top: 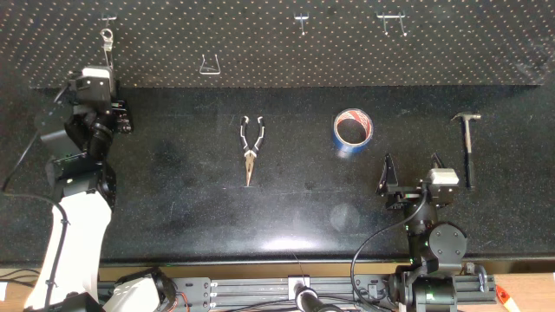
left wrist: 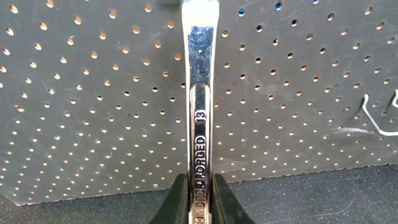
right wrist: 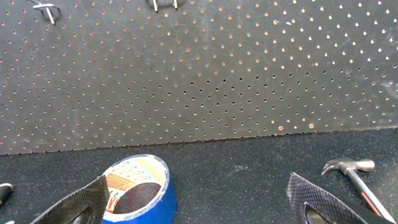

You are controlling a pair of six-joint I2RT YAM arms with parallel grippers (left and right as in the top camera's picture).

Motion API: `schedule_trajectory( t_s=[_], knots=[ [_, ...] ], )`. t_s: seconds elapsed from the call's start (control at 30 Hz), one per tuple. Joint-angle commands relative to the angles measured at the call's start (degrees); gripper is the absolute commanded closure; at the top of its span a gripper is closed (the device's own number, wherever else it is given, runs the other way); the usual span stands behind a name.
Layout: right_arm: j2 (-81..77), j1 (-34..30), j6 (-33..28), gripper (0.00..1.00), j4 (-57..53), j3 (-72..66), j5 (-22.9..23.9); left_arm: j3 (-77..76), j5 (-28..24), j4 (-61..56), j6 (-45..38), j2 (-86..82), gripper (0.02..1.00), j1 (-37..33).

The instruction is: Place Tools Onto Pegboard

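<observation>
Count: one wrench [left wrist: 199,93], one pliers [top: 251,149], one tape roll [top: 353,130], one hammer [top: 468,147]. Left gripper [left wrist: 199,190] is clamped on the wrench shank, arm stretched to the left end of the pegboard [top: 260,39], wrench upright against it. The rest lie on the table [top: 191,199]. Right gripper [right wrist: 199,202] is spread wide and empty, between tape roll and hammer.

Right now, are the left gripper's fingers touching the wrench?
Touching. The left wrist view shows both fingers clamped against the sides of the wrench, with no gap.
</observation>
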State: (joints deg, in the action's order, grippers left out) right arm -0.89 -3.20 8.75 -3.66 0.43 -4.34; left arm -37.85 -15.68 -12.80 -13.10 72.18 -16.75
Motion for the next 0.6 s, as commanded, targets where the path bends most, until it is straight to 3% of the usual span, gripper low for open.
schedule_trajectory(
  t_s=[0.03,0.6],
  knots=[
    [0.26,0.39,0.63,0.069,-0.33,-0.2,0.5,-0.37,2.29,-2.51,0.66,1.2,0.991,0.33],
    [0.26,0.39,0.63,0.069,-0.33,-0.2,0.5,-0.35,4.81,-2.4,0.68,1.29,0.991,0.26]
  ],
)
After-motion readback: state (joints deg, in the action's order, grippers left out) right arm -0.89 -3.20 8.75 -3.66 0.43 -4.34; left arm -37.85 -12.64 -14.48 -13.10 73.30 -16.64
